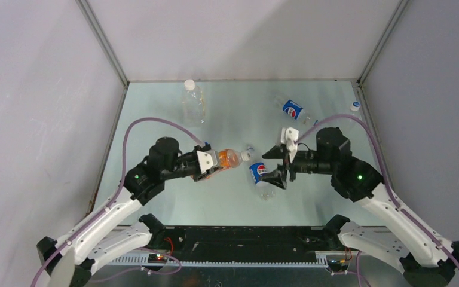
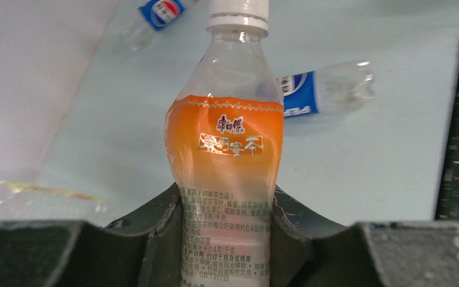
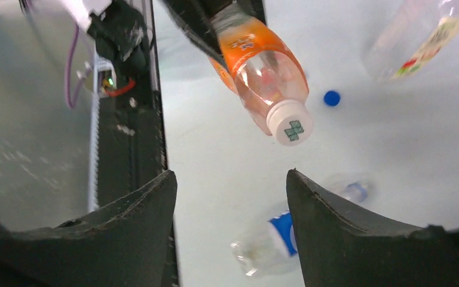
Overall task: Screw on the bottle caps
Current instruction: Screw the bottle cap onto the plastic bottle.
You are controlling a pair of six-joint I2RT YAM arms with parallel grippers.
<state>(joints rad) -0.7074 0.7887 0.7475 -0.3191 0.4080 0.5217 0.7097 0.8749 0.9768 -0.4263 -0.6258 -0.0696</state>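
My left gripper (image 1: 213, 162) (image 2: 227, 239) is shut on the lower body of a clear bottle with an orange label (image 2: 224, 143) (image 1: 229, 158), holding it level above the table with its neck towards the right arm. A white bottle cap (image 2: 238, 12) (image 3: 290, 122) with a green cross sits on the neck. My right gripper (image 1: 268, 166) (image 3: 230, 179) stands open just in front of that cap, apart from it, with nothing between its fingers. A loose blue cap (image 3: 332, 97) lies on the table beyond the bottle. A clear bottle with a blue cap (image 1: 355, 106) stands at the back right edge.
A blue-labelled bottle (image 1: 260, 176) (image 3: 275, 239) lies on the table under my right gripper. A second blue-labelled bottle (image 1: 293, 109) (image 2: 161, 12) lies further back. A clear bottle (image 1: 192, 101) stands at the back left. Grey walls enclose the table on three sides.
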